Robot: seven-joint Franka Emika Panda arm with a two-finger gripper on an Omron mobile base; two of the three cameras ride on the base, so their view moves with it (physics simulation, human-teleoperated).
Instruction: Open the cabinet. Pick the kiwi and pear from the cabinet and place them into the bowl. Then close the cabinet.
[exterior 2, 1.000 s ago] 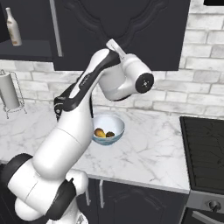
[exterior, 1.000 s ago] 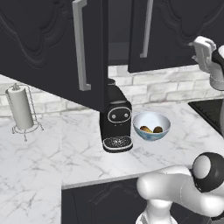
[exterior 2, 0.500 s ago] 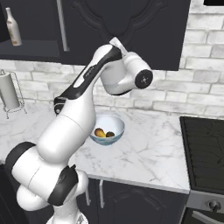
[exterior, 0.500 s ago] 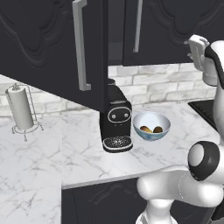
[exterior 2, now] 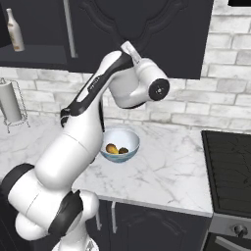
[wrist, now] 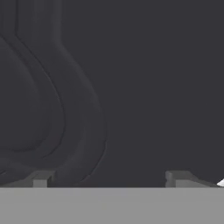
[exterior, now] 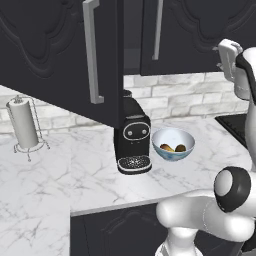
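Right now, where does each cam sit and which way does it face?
Left base view: behind-left of the arm, looking over the counter at the coffee machine, bowl and cabinet; white arm at lower right.
Right base view: behind-right, facing the same bowl and cabinet; arm from lower left.
Hand view: on the hand, facing the cabinet's panel; jaws' tips wide apart.
Both base views share the bowl.

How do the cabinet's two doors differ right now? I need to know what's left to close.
The cabinet's left door stands swung far out over the counter, above the coffee machine; the right door looks nearly shut, leaving a narrow gap. The left door's handle looms large and near; the right door's handle sits farther back. Both are black with raised panels and silver bars.
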